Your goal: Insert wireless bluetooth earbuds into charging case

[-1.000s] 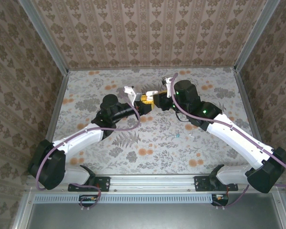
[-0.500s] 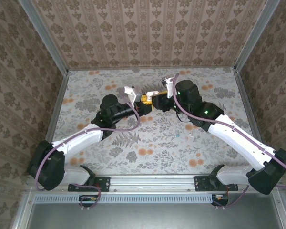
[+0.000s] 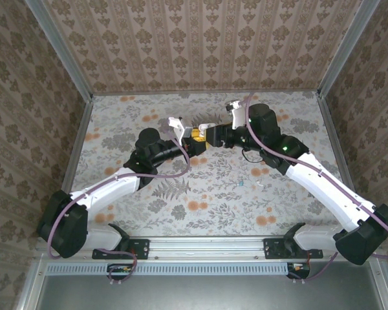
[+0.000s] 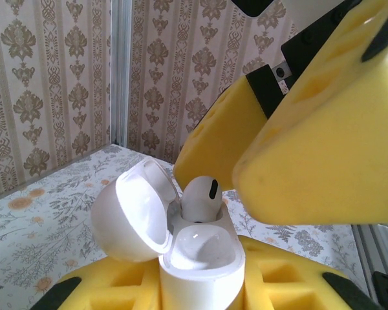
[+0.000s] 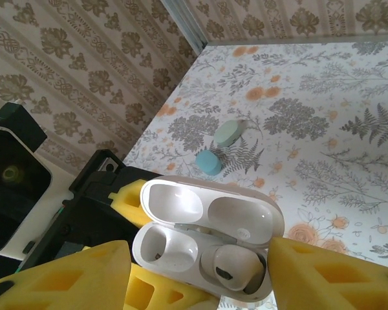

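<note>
The left claw is pressed together on the charging case, pinching the white body between its yellow pads. The case stands upright in that grip above the flowered table. Its lid is swung open to one side.

One earbud sits in a socket of the case with its rounded white head poking up (a dark slot shows on its side). From the right wrist, the socket next to it looks bare.

The right claw is spread. Its two yellow pads stand one on either side of the open case and hold nothing. One pad lies right against the case's edge, but I cannot tell whether it touches.

From above, both claws meet over the far middle of the table, tip to tip.

Two small pebble-like pieces, one pale green and one blue, lie just beside each other on the table, well apart from the case. Two tiny pale specks rest nearer the arm bases (too small to name).
</note>
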You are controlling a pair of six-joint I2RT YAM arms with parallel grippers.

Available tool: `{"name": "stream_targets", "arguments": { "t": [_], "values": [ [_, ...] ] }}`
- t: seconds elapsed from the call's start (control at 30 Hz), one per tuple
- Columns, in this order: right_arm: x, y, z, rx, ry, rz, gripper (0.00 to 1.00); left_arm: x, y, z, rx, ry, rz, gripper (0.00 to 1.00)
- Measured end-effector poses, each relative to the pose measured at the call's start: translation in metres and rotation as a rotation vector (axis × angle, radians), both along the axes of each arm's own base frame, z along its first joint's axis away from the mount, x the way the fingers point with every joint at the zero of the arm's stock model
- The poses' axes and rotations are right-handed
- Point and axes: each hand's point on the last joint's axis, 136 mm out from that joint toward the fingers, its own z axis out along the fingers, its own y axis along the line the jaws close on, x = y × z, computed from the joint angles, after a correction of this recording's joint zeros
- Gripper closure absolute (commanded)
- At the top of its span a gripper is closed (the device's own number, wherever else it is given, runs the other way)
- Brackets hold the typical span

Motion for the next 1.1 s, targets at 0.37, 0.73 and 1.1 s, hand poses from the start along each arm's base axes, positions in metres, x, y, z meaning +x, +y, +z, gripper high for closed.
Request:
{"name": "stream_targets", "arguments": {
  "t": [0.37, 0.73, 1.1],
  "values": [
    [0.003, -0.016, 0.007, 0.043, 0.036, -0.076, 0.38, 0.000, 0.000, 0.001, 0.001, -0.015, 0.001, 0.74],
    [0.015, -0.162, -0.005, 0.004, 0.108, -0.543, 0.41, -0.006, 0.007, 0.018, -0.017, -0.079, 0.012, 0.74],
    [-0.027, -0.222, -0.224, -0.292, 0.772, -0.594, 0.44, -0.006, 0.012, 0.015, -0.007, -0.074, 0.032, 0.74]
  ]
}}
